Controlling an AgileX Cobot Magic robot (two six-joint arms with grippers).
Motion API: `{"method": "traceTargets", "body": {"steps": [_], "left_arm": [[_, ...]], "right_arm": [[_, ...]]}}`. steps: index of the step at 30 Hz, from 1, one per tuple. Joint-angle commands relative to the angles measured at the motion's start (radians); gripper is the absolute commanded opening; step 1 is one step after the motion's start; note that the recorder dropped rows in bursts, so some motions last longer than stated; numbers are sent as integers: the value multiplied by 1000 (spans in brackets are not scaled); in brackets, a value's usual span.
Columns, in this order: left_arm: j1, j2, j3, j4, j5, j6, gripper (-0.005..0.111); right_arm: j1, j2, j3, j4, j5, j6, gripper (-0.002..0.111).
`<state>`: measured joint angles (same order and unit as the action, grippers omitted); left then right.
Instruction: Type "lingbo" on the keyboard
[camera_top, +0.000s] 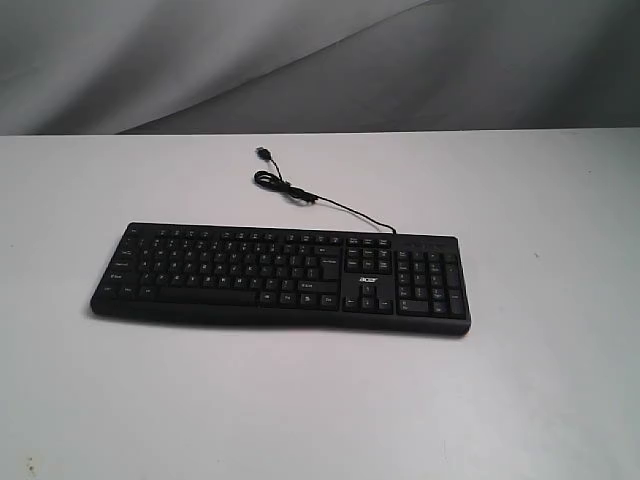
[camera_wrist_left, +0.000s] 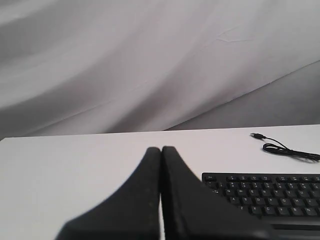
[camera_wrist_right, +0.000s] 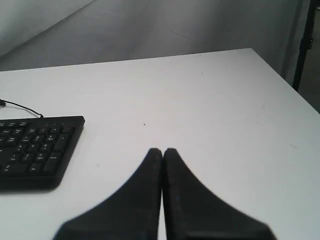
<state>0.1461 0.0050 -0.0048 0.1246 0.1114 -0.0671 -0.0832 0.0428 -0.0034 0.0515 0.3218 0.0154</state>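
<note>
The long black keyboard (camera_top: 280, 278) with white legends lies in the middle of the white table, number pad toward the right. Its thin black cable (camera_top: 300, 195) curls away behind it, plug lying loose. No arm shows in the exterior view. In the left wrist view my left gripper (camera_wrist_left: 161, 149) is shut with nothing between its fingers, and the keyboard's left end (camera_wrist_left: 270, 195) lies just off to one side of it. My right gripper (camera_wrist_right: 162, 150) is shut and empty too, above bare table, with the number-pad end (camera_wrist_right: 37, 150) well off to the side.
The white table (camera_top: 520, 400) spreads wide around the keyboard, with a grey draped cloth (camera_top: 320, 60) behind it. The right wrist view shows the table's side edge (camera_wrist_right: 285, 80) and a dark stand leg (camera_wrist_right: 302, 45) beyond it.
</note>
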Motion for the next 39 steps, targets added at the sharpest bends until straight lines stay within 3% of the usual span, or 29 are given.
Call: {"method": "traceTargets", "body": {"steps": [1,7,16,19,21,23,27,33,39], "left_arm": [[-7,-5,5,0,-7,-2,1],[-7,-5,5,0,-7,-2,1],[-7,-5,5,0,-7,-2,1],[-7,-5,5,0,-7,-2,1],[-7,-5,5,0,-7,-2,1],[-7,-5,5,0,-7,-2,1],[-7,-5,5,0,-7,-2,1],[-7,-5,5,0,-7,-2,1],[-7,-5,5,0,-7,-2,1]], "right_arm": [[-8,-6,3,-26,-17,-3,0],[-8,-6,3,-22,-393,1,0],[-8,-6,3,-22,-744,20,0],[-8,-6,3,-26,-915,328,0],[-8,13,2,-23,-991,362,0],[-8,49,-77,-52,-912,340,0],[-8,295,-387,-122,-478,330,0],[-8,800,-805,-230,-181,295,0],[45,1469,-1337,-184,356,-51,0]]}}
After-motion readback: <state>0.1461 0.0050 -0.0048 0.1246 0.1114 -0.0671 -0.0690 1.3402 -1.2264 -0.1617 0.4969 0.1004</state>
